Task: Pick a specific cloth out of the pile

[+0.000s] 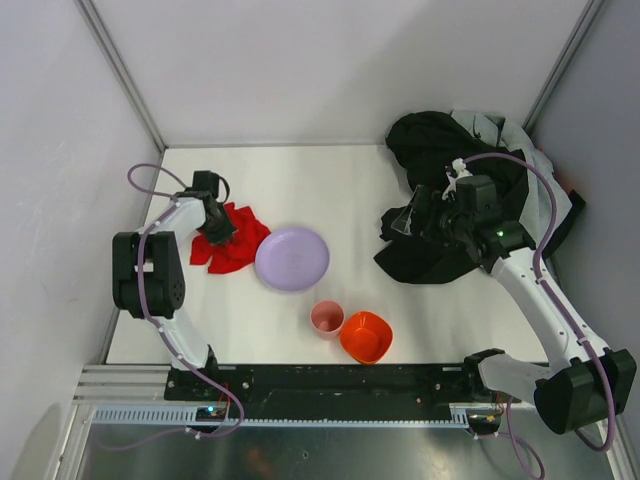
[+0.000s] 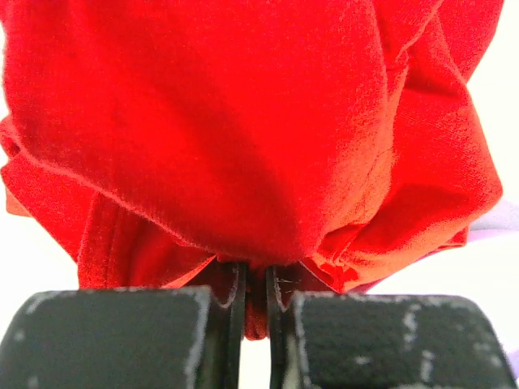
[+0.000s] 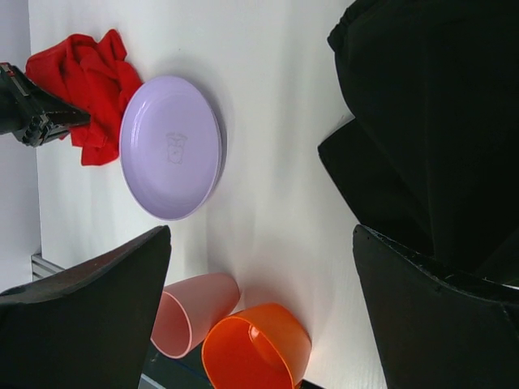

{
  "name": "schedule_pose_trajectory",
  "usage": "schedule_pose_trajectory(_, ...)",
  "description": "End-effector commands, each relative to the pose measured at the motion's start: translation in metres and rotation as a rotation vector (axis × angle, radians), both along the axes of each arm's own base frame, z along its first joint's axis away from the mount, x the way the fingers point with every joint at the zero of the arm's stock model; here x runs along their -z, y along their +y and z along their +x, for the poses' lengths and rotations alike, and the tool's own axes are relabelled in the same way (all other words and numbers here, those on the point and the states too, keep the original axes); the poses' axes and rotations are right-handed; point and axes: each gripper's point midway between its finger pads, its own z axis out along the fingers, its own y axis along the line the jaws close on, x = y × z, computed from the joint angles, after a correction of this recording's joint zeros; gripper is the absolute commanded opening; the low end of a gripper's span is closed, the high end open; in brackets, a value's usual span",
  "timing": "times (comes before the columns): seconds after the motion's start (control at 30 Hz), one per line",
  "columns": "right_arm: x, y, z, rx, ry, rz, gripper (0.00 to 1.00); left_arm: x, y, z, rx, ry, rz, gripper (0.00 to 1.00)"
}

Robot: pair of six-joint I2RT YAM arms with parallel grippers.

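My left tool [image 2: 255, 279] clamps the cloth [image 1: 240, 248], well clear of the pile [image 1: 440, 150] by my gaping right tool [image 1: 425, 222]; only release seems left.

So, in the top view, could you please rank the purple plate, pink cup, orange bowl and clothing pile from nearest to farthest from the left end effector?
1. Purple plate, just right of the left end effector.
2. Pink cup, toward the near edge.
3. Orange bowl, right of the cup.
4. Clothing pile, far right side.
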Motion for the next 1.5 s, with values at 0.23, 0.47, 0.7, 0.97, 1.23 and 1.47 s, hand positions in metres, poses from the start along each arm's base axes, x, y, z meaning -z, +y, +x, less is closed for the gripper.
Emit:
schedule_pose_trajectory(0.23,-0.008,0.005,-0.004,-0.016,-0.020,0.026,0.99,-0.021,-0.006,0.001,-0.006,-0.078,-0.034,0.14)
schedule_pose_trajectory(0.47,-0.008,0.006,-0.007,-0.017,-0.019,0.028,0.99,-0.044,-0.014,-0.003,0.015,-0.139,-0.074,0.68)
schedule_pose_trajectory(0.7,-0.008,0.008,-0.008,-0.014,-0.013,0.033,0.99,-0.064,-0.028,-0.013,0.050,-0.189,-0.151,0.90)
schedule_pose_trajectory(0.97,-0.004,0.014,-0.009,-0.020,-0.003,0.025,0.99,-0.080,-0.034,-0.024,0.100,-0.236,-0.172,0.99)
schedule_pose_trajectory(1.23,0.002,0.016,-0.009,-0.019,0.010,0.014,0.99,-0.071,-0.026,-0.041,0.132,-0.200,-0.119,1.00)
schedule_pose_trajectory(1.47,0.007,0.018,-0.008,-0.020,0.019,0.013,0.99,-0.069,-0.009,-0.054,0.144,-0.155,-0.016,1.00)
